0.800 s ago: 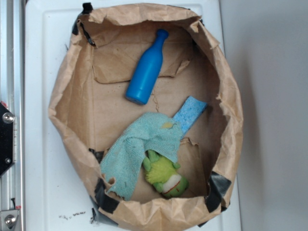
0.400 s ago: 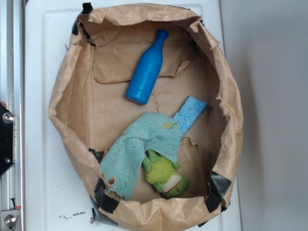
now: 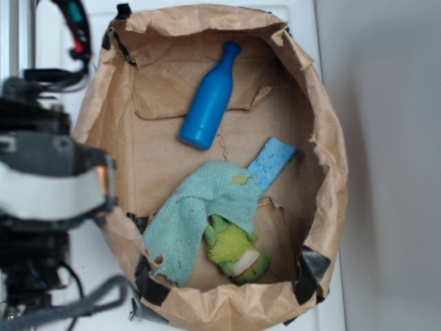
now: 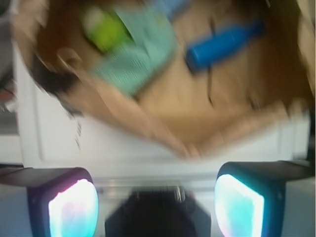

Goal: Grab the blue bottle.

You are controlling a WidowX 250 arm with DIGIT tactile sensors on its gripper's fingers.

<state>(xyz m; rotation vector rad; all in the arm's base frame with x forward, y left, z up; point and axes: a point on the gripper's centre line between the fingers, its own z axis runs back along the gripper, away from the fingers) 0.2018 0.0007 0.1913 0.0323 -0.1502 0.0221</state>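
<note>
The robot arm [image 3: 52, 179] has entered at the left edge of the exterior view, where no arm showed 0.4 s ago. Contents of the brown paper bag [image 3: 331, 138] are unchanged. The blue bottle [image 3: 209, 100] lies on its side in the bag's upper half, neck toward the far rim, clear of the teal cloth [image 3: 200, 214], light-blue sponge [image 3: 272, 162] and green toy [image 3: 238, 252]. The gripper [image 4: 155, 197] sits outside the bag rim, well apart from the bottle; jaws spread wide, holding nothing. Judgement: approach just begun, grasp not yet attempted. A grey wall [image 3: 386, 165] borders the surface on the right.
</note>
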